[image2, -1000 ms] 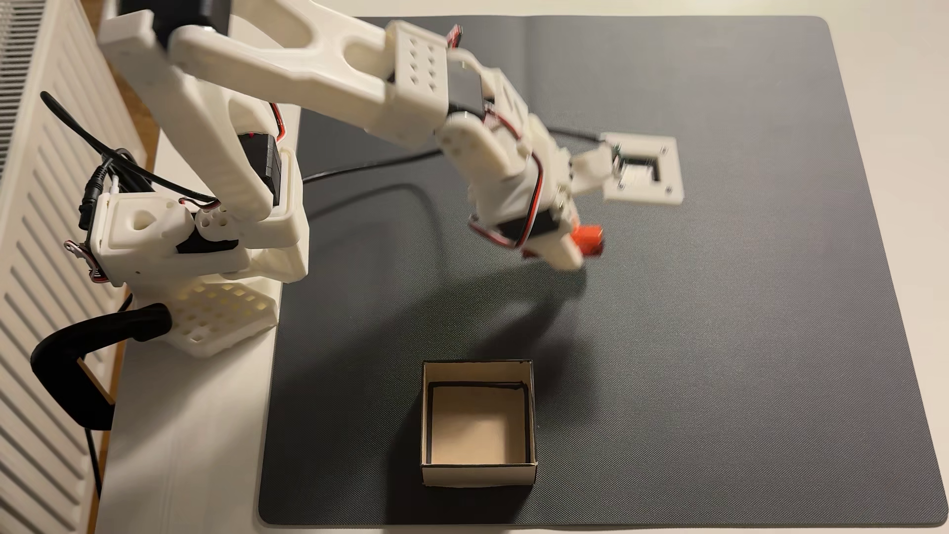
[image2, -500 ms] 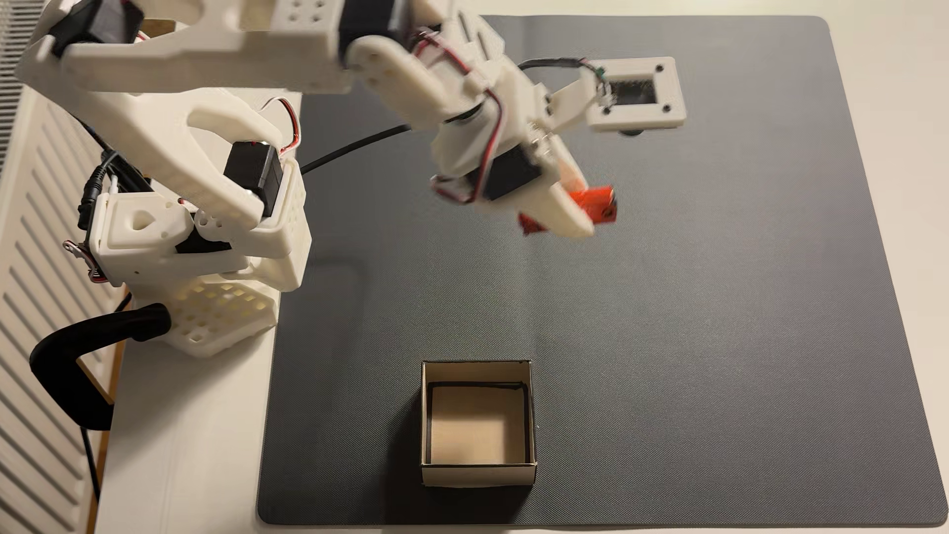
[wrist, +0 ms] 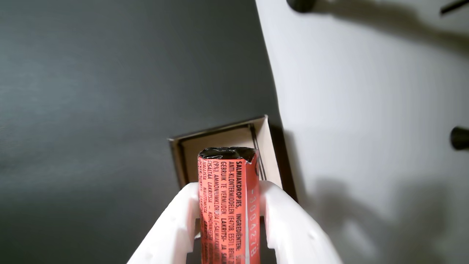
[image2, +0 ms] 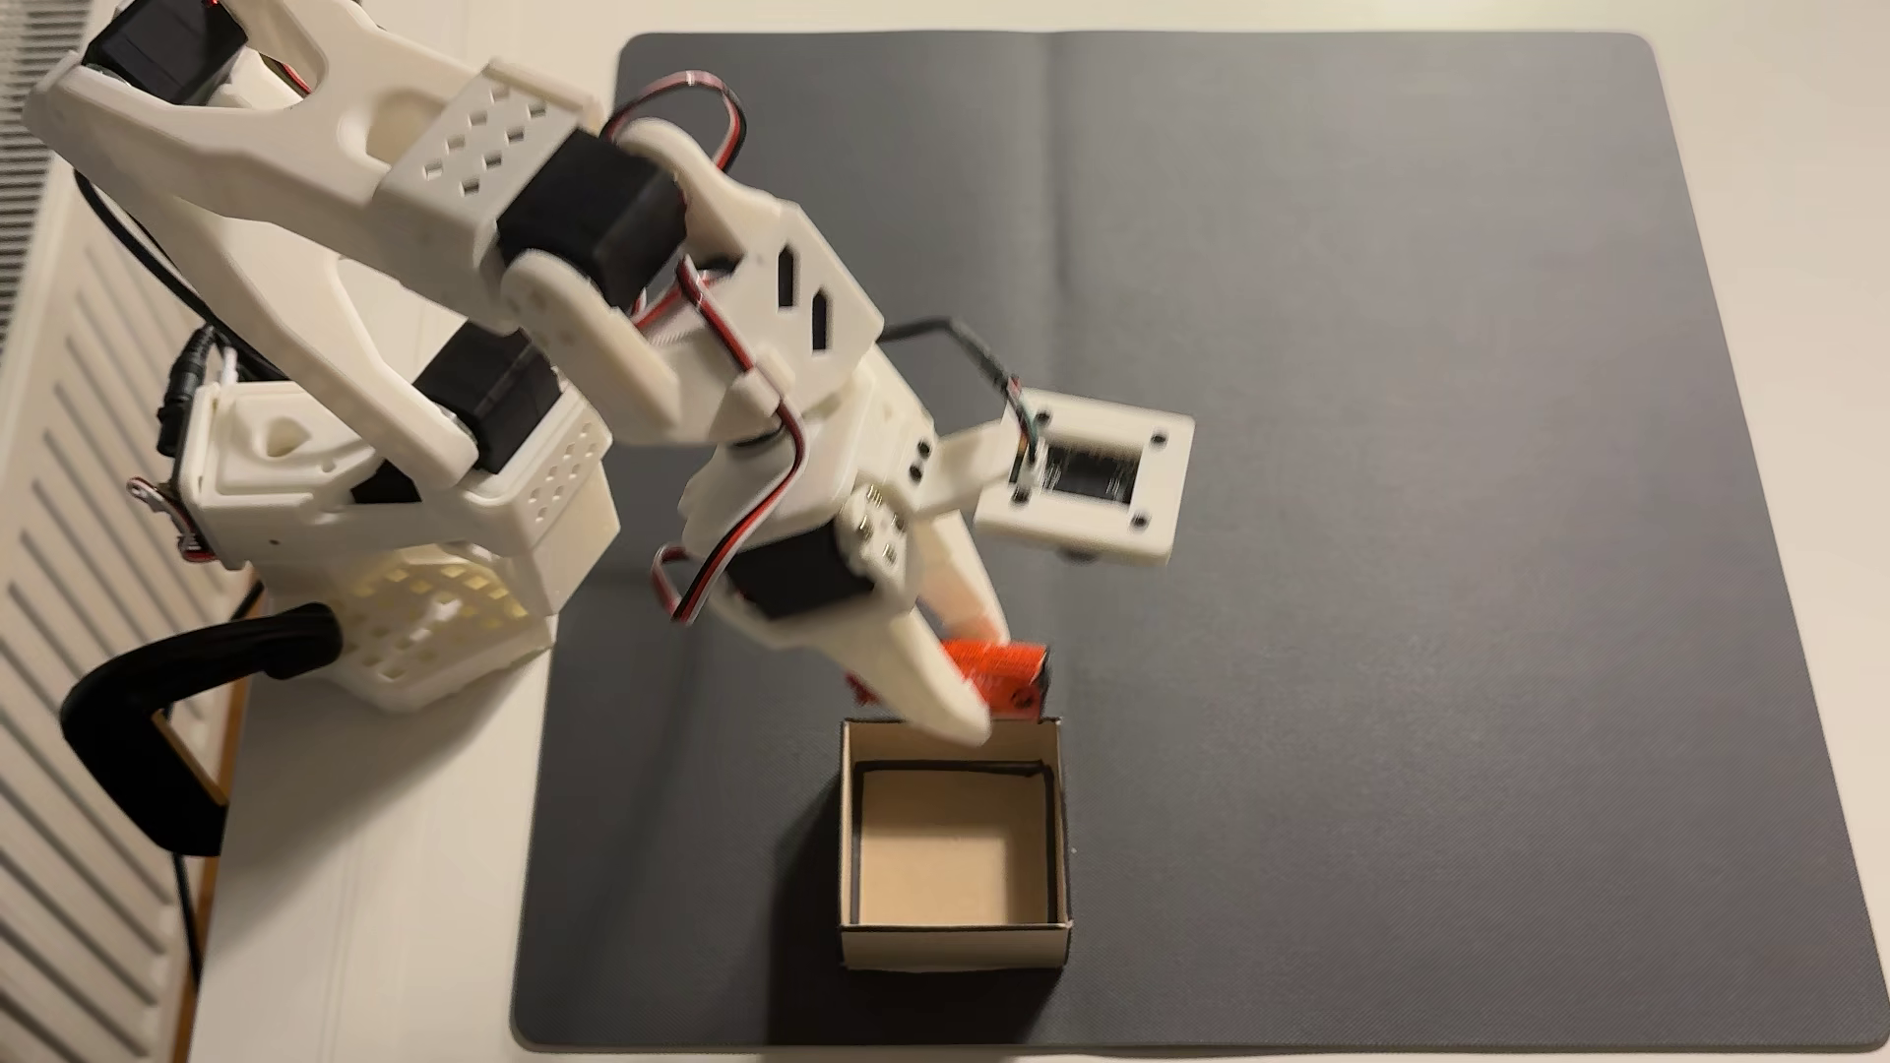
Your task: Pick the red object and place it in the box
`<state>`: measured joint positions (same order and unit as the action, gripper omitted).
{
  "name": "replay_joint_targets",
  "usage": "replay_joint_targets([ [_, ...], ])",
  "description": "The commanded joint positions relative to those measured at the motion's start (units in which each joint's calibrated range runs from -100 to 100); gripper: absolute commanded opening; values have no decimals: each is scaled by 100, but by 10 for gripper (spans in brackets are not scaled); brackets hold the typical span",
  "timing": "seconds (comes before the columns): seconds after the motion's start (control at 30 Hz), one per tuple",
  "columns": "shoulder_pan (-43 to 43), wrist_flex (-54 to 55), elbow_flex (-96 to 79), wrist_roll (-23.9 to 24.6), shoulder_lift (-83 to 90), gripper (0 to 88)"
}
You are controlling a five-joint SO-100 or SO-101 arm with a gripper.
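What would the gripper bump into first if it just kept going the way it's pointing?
Probably the small square cardboard box: the gripper, shut on the orange-red printed cylinder, points at the box's near rim and opening. Depth is unclear, so whether it would hit the rim or enter is uncertain.

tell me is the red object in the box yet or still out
Out. The claw grips the red object at the box's far rim in the fixed view; the floor is bare.

The white 3D-printed arm reaches from the upper left of the fixed view down toward lower centre; its white two-finger gripper (image2: 990,687) points downward, fingers (wrist: 282,216) clamped on something between them.
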<state>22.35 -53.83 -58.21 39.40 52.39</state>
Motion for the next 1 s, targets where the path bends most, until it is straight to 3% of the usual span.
replay_joint_targets([
  [0.0, 67, 426, -224, 14, 126, 8],
  [0.57, 230, 1196, -841, 24, 67, 11],
  [0.77, 223, 1178, -850, 30, 67, 106],
  [0.97, 223, 1126, -850, 24, 67, 118],
])
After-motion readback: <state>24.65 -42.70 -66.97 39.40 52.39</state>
